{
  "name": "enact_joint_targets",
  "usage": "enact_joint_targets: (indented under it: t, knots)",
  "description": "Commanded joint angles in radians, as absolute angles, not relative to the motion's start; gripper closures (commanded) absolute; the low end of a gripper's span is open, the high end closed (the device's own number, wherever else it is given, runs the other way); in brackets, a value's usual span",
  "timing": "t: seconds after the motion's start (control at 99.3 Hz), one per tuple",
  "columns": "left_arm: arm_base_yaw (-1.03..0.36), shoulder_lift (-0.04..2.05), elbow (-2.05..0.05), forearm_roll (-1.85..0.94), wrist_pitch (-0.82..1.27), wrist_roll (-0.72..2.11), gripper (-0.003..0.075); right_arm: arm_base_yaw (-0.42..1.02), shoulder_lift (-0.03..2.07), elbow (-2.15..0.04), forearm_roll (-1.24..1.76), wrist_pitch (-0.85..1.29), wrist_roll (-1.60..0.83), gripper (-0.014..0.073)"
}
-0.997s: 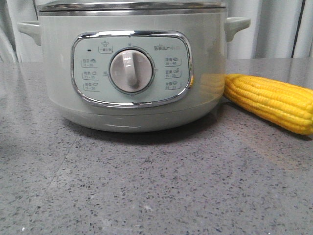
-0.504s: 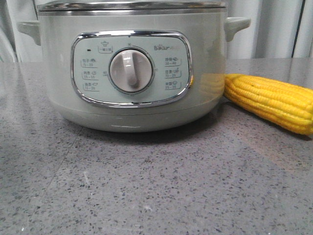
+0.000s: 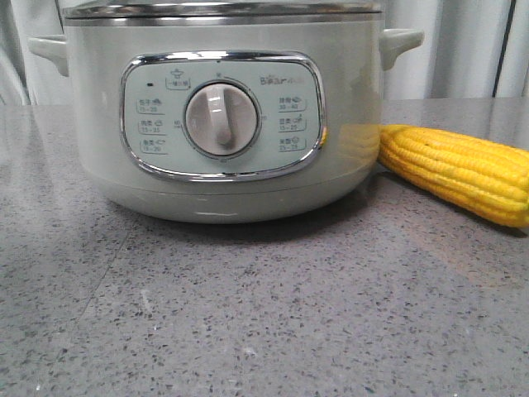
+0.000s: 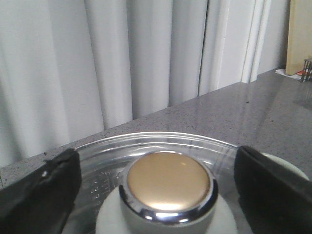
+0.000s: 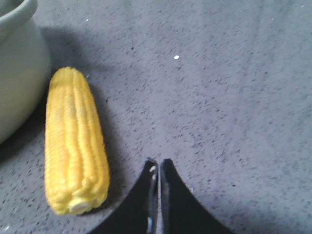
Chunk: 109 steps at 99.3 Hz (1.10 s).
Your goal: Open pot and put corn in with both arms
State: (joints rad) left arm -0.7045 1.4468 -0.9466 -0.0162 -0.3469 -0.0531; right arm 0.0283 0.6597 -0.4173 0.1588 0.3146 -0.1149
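Note:
The pale sage-green pot [image 3: 223, 116] fills the front view, its dial facing me and a glass lid [image 4: 122, 151] on top. The lid's gold, chrome-ringed knob [image 4: 168, 185] sits between the two black fingers [image 4: 44, 190] of my left gripper [image 4: 161, 187], which is open and does not touch it. The yellow corn [image 3: 459, 169] lies on the table just right of the pot, also in the right wrist view [image 5: 73, 141]. My right gripper [image 5: 158, 165] hovers above the table beside the corn, jaws pressed together and empty.
The grey speckled table [image 3: 264, 314] runs in front of the pot. Pale curtains [image 4: 122, 58] hang behind. A wooden board [image 4: 300, 34] stands at the far edge in the left wrist view. Part of the pot's wall [image 5: 17, 73] shows beside the corn.

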Motion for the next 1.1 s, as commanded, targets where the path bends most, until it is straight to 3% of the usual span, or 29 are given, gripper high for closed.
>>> enact_joint_targets:
  t: [0.0,0.191,0.534,0.645,0.655,0.786,1.088]
  knots:
    - [-0.707,1.434,-0.989,-0.024,-0.430,-0.062,0.0125,0.052,0.666,-0.453,0.167,0.273,-0.122,0.0657]
    - [-0.707,1.470,-1.002,-0.024,-0.430,-0.062,0.0211,0.083,0.666,-0.457,0.167,0.273,-0.122,0.0657]
    - [-0.707,1.475,-1.002,-0.024,-0.432,-0.062,0.0582,0.084,0.706,-0.511,0.167,0.339,-0.122,0.0643]
    - [-0.707,1.475,-1.002,-0.024,-0.432,-0.062,0.0682,0.098,0.777,-0.598,0.167,0.418,-0.124,0.0503]
    - [-0.707,1.475,-1.002,-0.024,-0.432,-0.062,0.0726,0.117,0.822,-0.654,0.167,0.461,-0.124,0.0377]
    - [-0.707,1.475,-1.002,-0.024,-0.432,-0.062,0.0741,0.152,0.932,-0.764,0.167,0.555,-0.124,0.0218]
    - [-0.707,1.475,-1.002,-0.024,-0.432,-0.062,0.0741,0.216,1.224,-0.984,0.170,0.760,-0.124,0.0218]
